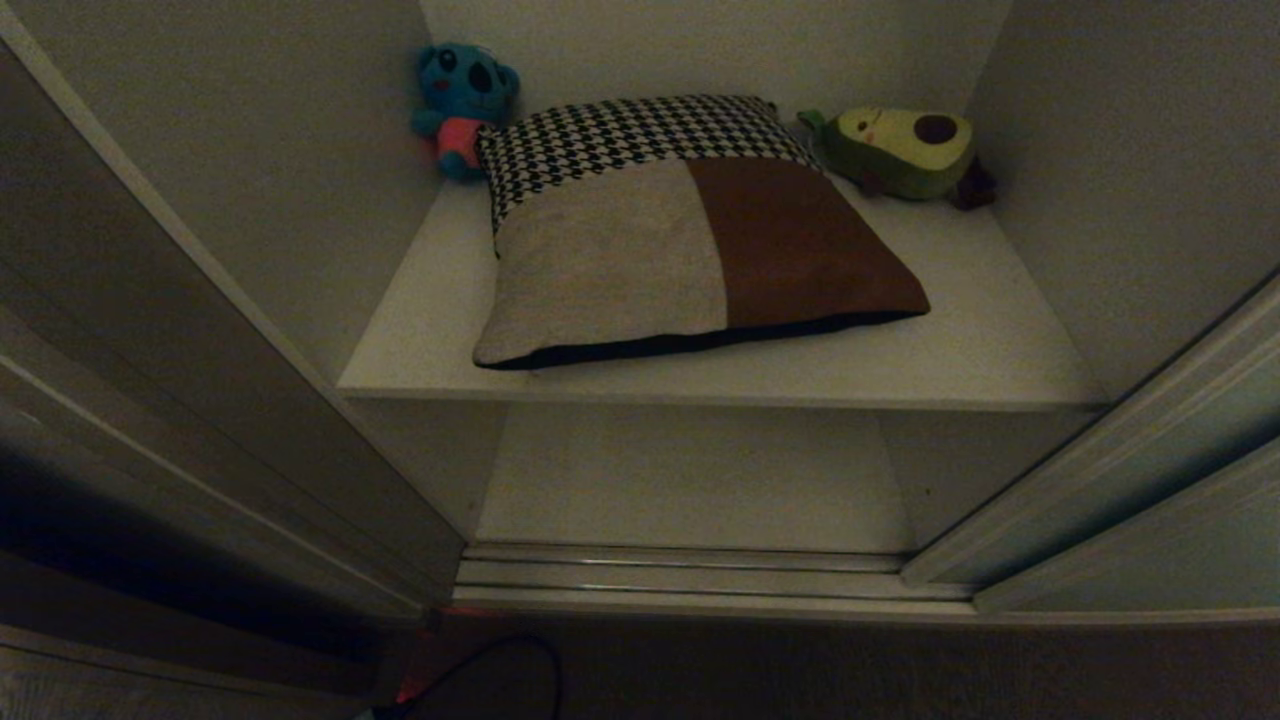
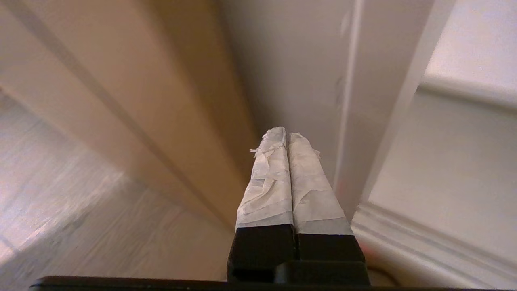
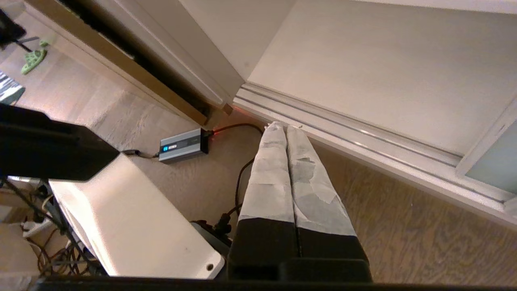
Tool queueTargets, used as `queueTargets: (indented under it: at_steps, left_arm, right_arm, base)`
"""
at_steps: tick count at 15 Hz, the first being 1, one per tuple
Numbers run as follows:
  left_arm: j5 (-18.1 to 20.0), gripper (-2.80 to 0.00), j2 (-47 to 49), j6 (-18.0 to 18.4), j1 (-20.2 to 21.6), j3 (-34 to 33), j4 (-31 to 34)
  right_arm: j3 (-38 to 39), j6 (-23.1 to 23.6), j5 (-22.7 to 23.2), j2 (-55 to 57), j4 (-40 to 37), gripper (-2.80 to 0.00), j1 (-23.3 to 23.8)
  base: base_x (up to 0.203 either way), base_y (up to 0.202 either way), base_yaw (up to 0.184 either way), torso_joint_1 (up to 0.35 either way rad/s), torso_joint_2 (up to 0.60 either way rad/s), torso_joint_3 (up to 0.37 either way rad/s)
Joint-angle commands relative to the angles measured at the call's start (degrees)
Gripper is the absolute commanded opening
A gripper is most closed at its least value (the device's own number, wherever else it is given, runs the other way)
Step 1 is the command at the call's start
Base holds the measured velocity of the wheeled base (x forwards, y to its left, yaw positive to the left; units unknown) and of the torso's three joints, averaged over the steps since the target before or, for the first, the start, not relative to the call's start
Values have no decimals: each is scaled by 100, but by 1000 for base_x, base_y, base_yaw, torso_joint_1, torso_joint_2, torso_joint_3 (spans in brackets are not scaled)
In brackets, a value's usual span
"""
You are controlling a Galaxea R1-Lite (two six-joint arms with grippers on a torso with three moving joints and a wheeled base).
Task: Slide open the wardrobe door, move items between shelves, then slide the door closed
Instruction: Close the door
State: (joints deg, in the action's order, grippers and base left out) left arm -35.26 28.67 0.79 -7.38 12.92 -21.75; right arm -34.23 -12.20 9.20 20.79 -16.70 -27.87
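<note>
The wardrobe stands open, its sliding door (image 1: 1150, 500) pushed to the right. A patchwork cushion (image 1: 690, 240) of houndstooth, cream and brown lies flat on the upper shelf (image 1: 980, 340), between a blue plush toy (image 1: 462, 105) and an avocado plush (image 1: 905, 150). The left gripper (image 2: 286, 135) and right gripper (image 3: 281, 127) both have their fingers pressed together, holding nothing, well above the floor, out of the head view.

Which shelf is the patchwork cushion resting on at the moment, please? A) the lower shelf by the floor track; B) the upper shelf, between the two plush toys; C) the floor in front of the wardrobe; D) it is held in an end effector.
B: in the head view the patchwork cushion lies flat on the upper shelf, with the blue plush toy and the avocado plush toy behind it at either back corner.
</note>
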Motion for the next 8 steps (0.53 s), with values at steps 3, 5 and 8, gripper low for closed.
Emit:
queueTargets:
  at_steps: [3,5,8]
  left_arm:
    - [165,-280,-1340,8,293,-372,957]
    - [650,-280,-1479,26,360,-946,1026]
    - [2900,-280,-1739,-44,453,-1232,1328]
  right_arm:
    - [109,16,38,-162,-9,-280,-8]
    - [140,16,38,-204,-9,-280,-8]
    - [184,11,95,-207,-17,-280,-8]
  base:
    - [0,0,0,0,0,0]
    - [0,0,0,0,0,0]
    - [0,0,0,0,0,0]
